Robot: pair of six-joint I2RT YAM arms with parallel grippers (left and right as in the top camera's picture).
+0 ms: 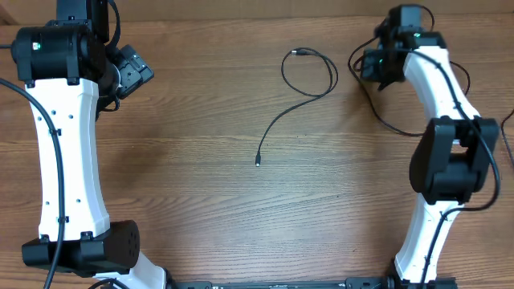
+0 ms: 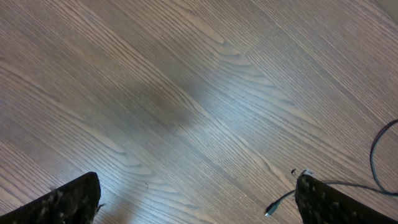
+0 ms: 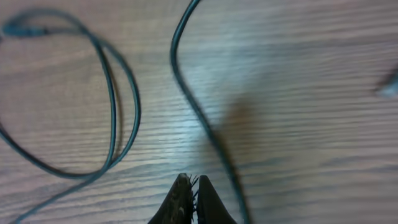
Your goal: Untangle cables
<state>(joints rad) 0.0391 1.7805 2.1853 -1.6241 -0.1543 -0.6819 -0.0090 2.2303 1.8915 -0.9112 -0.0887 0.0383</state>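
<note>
One thin black cable (image 1: 334, 79) lies at the table's back middle, curled in a loop with one plug (image 1: 297, 52) at the top and the other plug (image 1: 259, 160) nearer the front. A second thin cable (image 1: 384, 120) trails beside the right arm. My right gripper (image 1: 371, 68) hangs over the back right, shut with nothing between its fingers (image 3: 193, 180). The second cable (image 3: 193, 106) passes just right of them, and the loop (image 3: 115, 99) lies to their left. My left gripper (image 1: 132, 68) is at the back left, open (image 2: 198, 186) over bare wood, with a plug tip (image 2: 270, 211) by its right finger (image 2: 329, 202).
The wooden table (image 1: 193, 177) fills the view. Both white arms stand at the sides, their bases at the front edge. Thick black arm cables (image 1: 490, 172) hang by the right arm.
</note>
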